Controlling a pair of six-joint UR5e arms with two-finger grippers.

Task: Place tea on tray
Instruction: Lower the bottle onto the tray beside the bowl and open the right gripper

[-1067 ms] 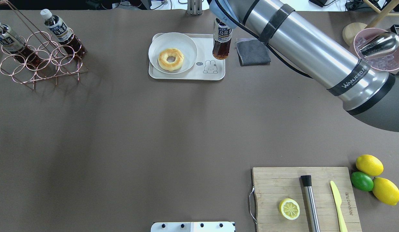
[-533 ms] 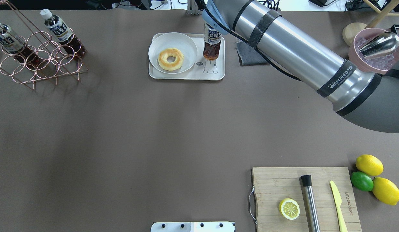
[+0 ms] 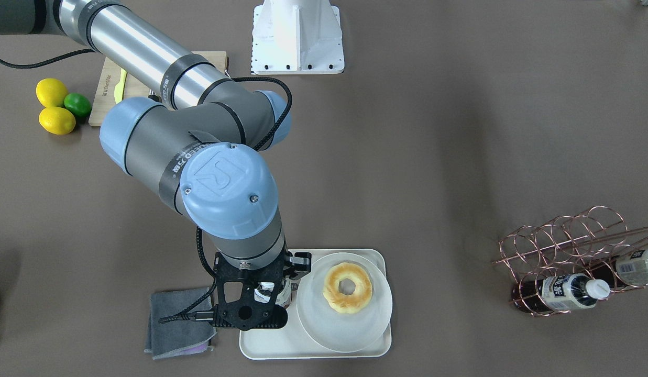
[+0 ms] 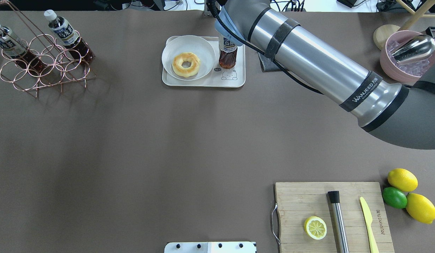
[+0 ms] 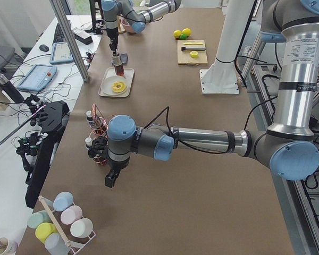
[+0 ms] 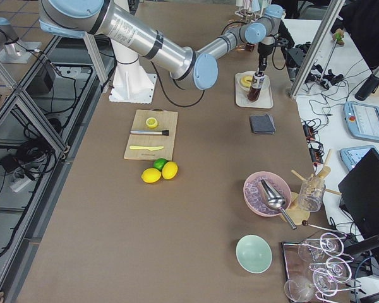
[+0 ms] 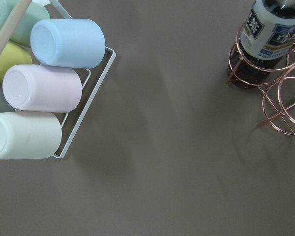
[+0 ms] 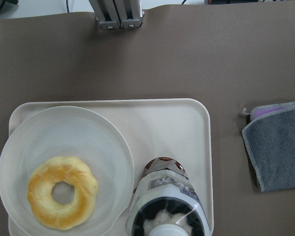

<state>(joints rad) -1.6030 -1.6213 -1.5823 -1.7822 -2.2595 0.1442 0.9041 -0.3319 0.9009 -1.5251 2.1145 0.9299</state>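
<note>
copper wire rack (image 4: 45, 63): holds two look-alike bottles (image 4: 68, 37); well apart from the right pincer (image 3: 266, 292), far out on its plate side. Not the target.
left pincer (image 5: 111, 180): hangs over the counter (image 4: 133, 140) near that rack. Wide or narrow: cannot tell, it only shows in the side view.
plate (image 8: 19, 142): white and round, with a doughnut (image 8: 62, 191) on it. Sits on the tray just beside the right pincer, its rim right next to the bottle.
tea (image 8: 164, 196): upright, directly under the right pincer, over the bare strip of tray (image 8: 196, 128) between plate and tray edge.
right pincer state: closed on the tea near the cap.
base contact: cannot tell whether the bottle is seated on the tray or just above it.
grey cloth (image 8: 280, 142): on the counter, on the pincer's far side from the plate, off the tray.
step: set-down, by my read. Carry is done, release is not.
next: lower straight until the base bears on the tray, open the jaws, lift clear of the cap. Stay off the plate rim; a side nudge could tip the bottle.
</note>
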